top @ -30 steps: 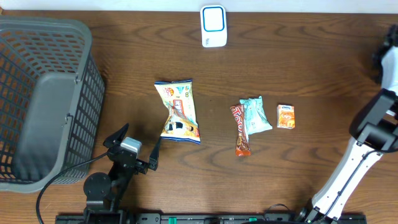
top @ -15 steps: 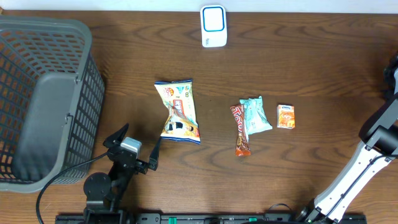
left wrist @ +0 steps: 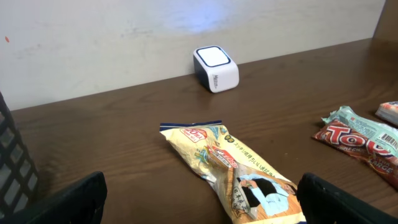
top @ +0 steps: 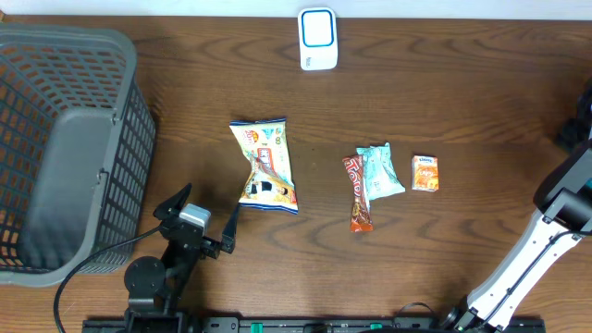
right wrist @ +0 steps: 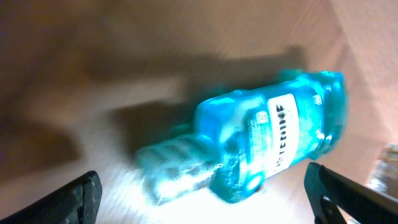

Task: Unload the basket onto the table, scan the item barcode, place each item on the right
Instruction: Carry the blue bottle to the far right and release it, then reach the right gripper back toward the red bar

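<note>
Over a blue bottle [right wrist: 261,146], right claw [right wrist: 211,198] gapes.

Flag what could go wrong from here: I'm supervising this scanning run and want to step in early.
1. The blue bottle lies on its side ahead of the open right gripper, in a blurred wrist view and outside the overhead view; it might roll or be missed.
2. The teal packet overlaps the red bar; lifting one could drag the other.
3. The snack bag is crumpled, so the scanner may fail to read its barcode.

left hand [top: 202,218] open, right hand [right wrist: 210,200] open
</note>
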Controlling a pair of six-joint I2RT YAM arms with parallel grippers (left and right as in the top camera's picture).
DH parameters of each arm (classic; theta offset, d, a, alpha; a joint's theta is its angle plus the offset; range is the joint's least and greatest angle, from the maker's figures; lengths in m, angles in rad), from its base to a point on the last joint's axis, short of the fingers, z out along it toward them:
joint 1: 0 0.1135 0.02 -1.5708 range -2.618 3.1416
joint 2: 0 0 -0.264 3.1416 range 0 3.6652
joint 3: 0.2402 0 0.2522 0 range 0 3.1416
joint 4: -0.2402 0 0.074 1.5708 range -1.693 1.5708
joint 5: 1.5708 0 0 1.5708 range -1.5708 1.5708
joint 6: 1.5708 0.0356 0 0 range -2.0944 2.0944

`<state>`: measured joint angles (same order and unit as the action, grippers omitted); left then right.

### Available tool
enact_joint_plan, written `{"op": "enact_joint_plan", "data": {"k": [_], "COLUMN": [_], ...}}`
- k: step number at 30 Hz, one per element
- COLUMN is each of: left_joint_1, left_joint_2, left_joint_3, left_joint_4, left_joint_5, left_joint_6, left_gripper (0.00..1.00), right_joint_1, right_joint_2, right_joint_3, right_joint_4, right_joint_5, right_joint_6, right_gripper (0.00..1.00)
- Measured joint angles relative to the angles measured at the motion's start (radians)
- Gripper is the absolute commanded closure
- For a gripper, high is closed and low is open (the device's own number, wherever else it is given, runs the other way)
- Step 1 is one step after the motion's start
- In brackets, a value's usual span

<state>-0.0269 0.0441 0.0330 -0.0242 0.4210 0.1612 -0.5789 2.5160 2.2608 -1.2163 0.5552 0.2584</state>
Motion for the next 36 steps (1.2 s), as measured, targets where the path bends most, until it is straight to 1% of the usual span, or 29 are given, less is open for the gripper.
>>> {"op": "enact_joint_plan", "data": {"k": [3, 7, 10, 13, 17, 19, 25, 30, 33, 36], "left_joint_1": [0.000, 0.000, 0.000, 0.000, 0.000, 0.000, 0.000, 0.000, 0.000, 0.000], "left_joint_2": [0.000, 0.000, 0.000, 0.000, 0.000, 0.000, 0.000, 0.000, 0.000, 0.000], "left_joint_3": [0.000, 0.000, 0.000, 0.000, 0.000, 0.000, 0.000, 0.000, 0.000, 0.000], "left_joint_4": [0.000, 0.000, 0.000, 0.000, 0.000, 0.000, 0.000, 0.000, 0.000, 0.000], "left_joint_5": [0.000, 0.000, 0.000, 0.000, 0.000, 0.000, 0.000, 0.000, 0.000, 0.000], "left_joint_6": [0.000, 0.000, 0.000, 0.000, 0.000, 0.000, 0.000, 0.000, 0.000, 0.000], "left_gripper": [0.02, 0.02, 0.02, 0.02, 0.02, 0.02, 0.02, 0.02, 0.02, 0.02], "right_joint_1": [0.017, 0.055, 0.104, 0.162, 0.284, 0.377, 0.603, 0.772, 0.883, 0.995], "right_joint_2": [-0.004, -0.063, -0.178, -0.279, -0.391, -0.419, -0.412, -0.404, -0.404, -0.404], "right_joint_3": [0.104, 0.174, 0.187, 0.200, 0.221, 0.230, 0.196, 0.156, 0.118, 0.043], "right_joint_4": [-0.049, -0.080, -0.097, -0.117, -0.172, -0.228, -0.363, -0.390, -0.388, -0.374], "right_joint_5": [-0.137, -0.304, -0.433, -0.490, -0.531, -0.545, -0.589, -0.593, -0.560, -0.483], "right_joint_6": [0.005, 0.007, 0.011, 0.012, 0.013, 0.013, 0.013, 0.029, 0.074, 0.153], "right_gripper": [0.01, 0.01, 0.01, 0.01, 0.01, 0.01, 0.01, 0.01, 0.03, 0.04]}}
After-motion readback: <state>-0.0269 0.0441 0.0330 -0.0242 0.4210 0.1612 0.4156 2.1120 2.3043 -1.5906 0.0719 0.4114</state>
